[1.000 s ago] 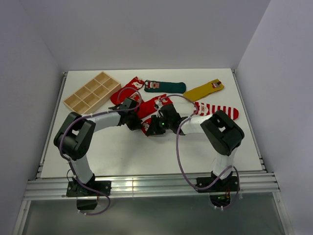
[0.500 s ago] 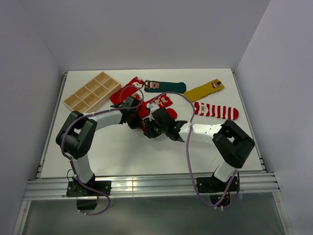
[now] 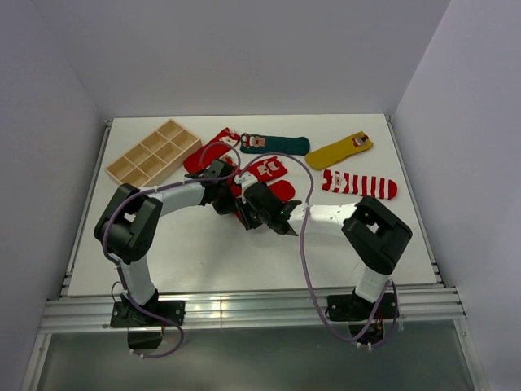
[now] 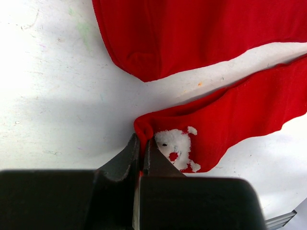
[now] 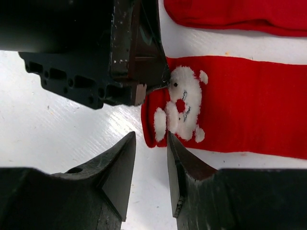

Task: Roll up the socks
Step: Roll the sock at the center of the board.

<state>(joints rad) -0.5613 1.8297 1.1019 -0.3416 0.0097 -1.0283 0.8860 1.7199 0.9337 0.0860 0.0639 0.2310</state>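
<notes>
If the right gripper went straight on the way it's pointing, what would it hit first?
Most likely the cuff of the red fabric sock with a white figure patch, just ahead of the right gripper; the left gripper pinching it comes next.

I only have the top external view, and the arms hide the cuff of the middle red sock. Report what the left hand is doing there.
Observer: The left hand is shut on the cuff edge of the red fabric sock, right beside its white-and-red figure patch.
Operator: Now the right hand.
Observer: The right hand is open, fingertips poised at the same cuff's other corner; whether they touch the fabric, I cannot tell.
</notes>
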